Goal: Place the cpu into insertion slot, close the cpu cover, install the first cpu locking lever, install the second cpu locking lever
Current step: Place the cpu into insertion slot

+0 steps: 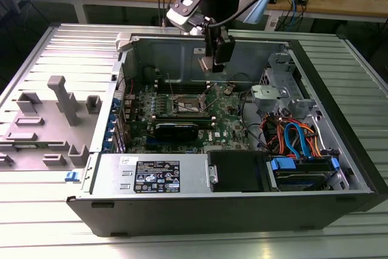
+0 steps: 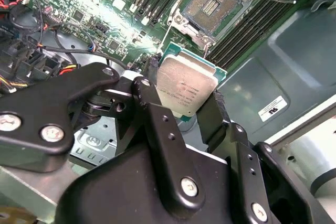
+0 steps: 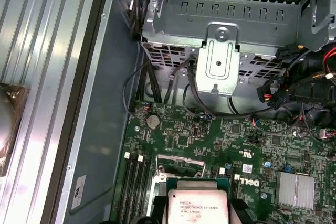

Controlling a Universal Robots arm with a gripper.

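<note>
Hand (image 2: 181, 94) is clamped on the cpu (image 2: 188, 85), fingers (image 2: 152, 103) pinching two opposite edges, metal top showing in both wrist views. Cpu hangs in the air over the green motherboard (image 1: 227, 122) inside the open computer case (image 1: 182, 216), near the insertion slot (image 2: 210, 4) but not in it. Slot contacts are uncovered.

Below me an open computer case (image 1: 182, 216) lies on the ribbed metal surface (image 1: 36, 228), its green motherboard (image 1: 227, 128) beside blue and orange cables (image 1: 297, 137). A grey plastic fixture (image 1: 60, 101) sits outside it, toward the exterior view's left.
</note>
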